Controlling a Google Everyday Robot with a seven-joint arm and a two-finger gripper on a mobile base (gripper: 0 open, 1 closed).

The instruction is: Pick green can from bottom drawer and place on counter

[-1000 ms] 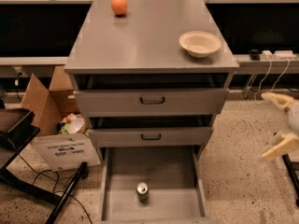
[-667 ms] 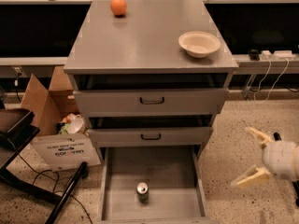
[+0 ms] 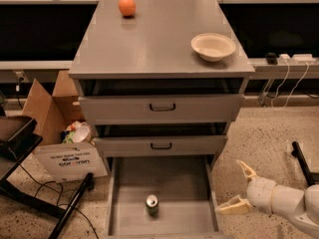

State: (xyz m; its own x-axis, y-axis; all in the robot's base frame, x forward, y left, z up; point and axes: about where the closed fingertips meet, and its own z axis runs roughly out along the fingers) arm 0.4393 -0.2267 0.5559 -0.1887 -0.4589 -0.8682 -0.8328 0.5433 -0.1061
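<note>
The green can (image 3: pixel 152 204) stands upright on the floor of the open bottom drawer (image 3: pixel 164 183), near its front, silver top showing. The counter (image 3: pixel 154 44) is the grey top of the cabinet above. My gripper (image 3: pixel 234 185) is at the lower right, just outside the drawer's right wall and low over the floor. Its two pale fingers (image 3: pixel 246 171) are spread wide apart and hold nothing. It is well to the right of the can.
An orange (image 3: pixel 127 6) sits at the counter's back left and a white bowl (image 3: pixel 213 46) at its right. Two upper drawers with black handles (image 3: pixel 162 106) are partly pulled out. A cardboard box (image 3: pixel 55 128) and a black stand (image 3: pixel 20 153) are on the left.
My gripper has moved down and to the left, from the right edge toward the drawer's right side. The can and drawers have not moved.
</note>
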